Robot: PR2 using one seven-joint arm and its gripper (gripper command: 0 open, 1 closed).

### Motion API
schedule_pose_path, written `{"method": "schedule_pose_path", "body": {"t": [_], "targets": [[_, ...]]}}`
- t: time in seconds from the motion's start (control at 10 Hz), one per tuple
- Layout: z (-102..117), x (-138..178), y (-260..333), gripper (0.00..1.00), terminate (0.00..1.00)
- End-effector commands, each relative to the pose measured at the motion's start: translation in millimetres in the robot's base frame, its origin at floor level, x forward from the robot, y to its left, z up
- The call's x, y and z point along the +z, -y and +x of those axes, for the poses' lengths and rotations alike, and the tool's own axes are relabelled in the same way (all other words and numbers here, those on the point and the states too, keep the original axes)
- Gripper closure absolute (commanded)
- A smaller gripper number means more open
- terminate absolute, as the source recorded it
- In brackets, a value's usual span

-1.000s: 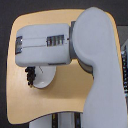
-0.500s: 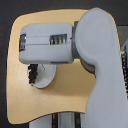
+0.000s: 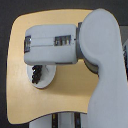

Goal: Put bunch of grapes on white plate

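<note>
The white plate lies on the tan table near the exterior view's left and is half covered by my arm's grey forearm. A dark, bumpy cluster, the bunch of grapes, shows over the plate's left part, just below the forearm. My gripper points down from the wrist right above that cluster. Its fingers are mostly hidden under the forearm and merge with the dark shape. I cannot make out whether the fingers hold the grapes or whether the grapes rest on the plate.
The round-cornered tan table fills the view. My arm's large grey upper part covers its right side. The table's front edge runs along the bottom, with dark floor and pale stripes below it.
The forearm has shifted only slightly over the plate. The dark cluster has moved right, from the plate's left edge further in over the plate.
</note>
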Motion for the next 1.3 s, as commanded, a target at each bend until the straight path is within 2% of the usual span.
{"method": "schedule_pose_path", "body": {"t": [0.0, 0.3, 0.4, 0.9, 1.2], "targets": [[-5, -4, 14, 1.0, 0.0], [3, -1, 21, 1.0, 0.0], [1, -2, 23, 0.0, 0.0], [6, 5, 25, 0.0, 0.0], [26, 41, 17, 0.0, 0.0]]}}
